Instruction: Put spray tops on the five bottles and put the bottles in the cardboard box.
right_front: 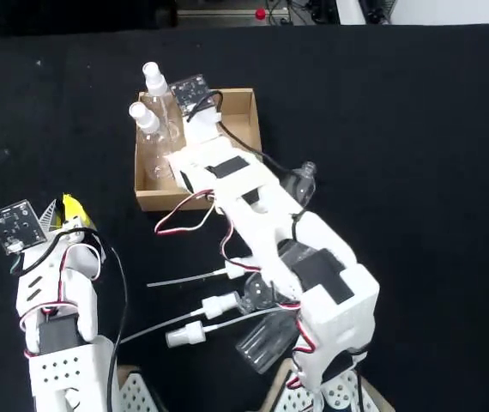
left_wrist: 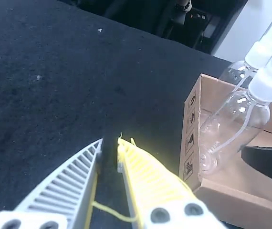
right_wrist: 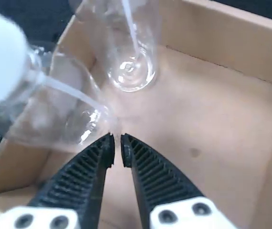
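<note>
The left claw (left_wrist: 110,143) hangs over bare tabletop (left_wrist: 40,71), its fingers almost together with nothing between them. Ahead of it and to its right stands the box (left_wrist: 191,138), with two capped bottles (left_wrist: 231,124) upright against the wall nearest this claw. The right claw (right_wrist: 117,139) is down inside the box, closed but for a slit and empty. Its tips are just beside one bottle's base, and the other bottle stands just beyond. Behind this claw, beside its arm, an uncapped bottle (right_front: 301,184) stands on the tabletop. Loose spray tops (right_front: 219,305) and a lying bottle (right_front: 266,342) rest near that arm's base.
</note>
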Action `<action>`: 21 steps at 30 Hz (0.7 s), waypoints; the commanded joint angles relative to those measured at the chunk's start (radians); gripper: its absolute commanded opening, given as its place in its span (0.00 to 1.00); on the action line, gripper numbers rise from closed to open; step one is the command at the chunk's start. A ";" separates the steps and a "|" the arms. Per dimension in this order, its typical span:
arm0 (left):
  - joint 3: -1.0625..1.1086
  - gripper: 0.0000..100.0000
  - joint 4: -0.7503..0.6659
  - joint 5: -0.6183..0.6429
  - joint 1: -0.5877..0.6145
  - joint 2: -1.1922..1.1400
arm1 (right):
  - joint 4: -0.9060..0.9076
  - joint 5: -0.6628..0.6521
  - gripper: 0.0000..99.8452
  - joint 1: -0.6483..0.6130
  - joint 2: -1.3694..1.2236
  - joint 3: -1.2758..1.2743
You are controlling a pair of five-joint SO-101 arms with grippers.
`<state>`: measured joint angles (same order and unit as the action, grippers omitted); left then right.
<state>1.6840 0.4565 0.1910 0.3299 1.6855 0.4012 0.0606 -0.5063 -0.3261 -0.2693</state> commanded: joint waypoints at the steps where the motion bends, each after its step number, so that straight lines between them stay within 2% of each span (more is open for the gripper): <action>1: 0.024 0.04 0.005 0.006 0.002 0.014 | -0.028 -0.002 0.01 -0.014 0.008 0.068; 8: 0.024 0.04 0.006 0.006 0.002 0.014 | -0.009 -0.002 0.01 -0.005 0.068 0.039; 14: 0.024 0.04 0.005 0.006 0.002 0.015 | 0.077 0.003 0.01 -0.009 0.203 -0.050; 21: 0.024 0.04 0.005 0.006 0.002 0.015 | 0.161 0.218 0.01 -0.066 0.288 -0.064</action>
<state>1.6840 0.4565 0.1910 0.3299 1.6855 0.5424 0.2140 -0.5294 -0.1220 -0.3429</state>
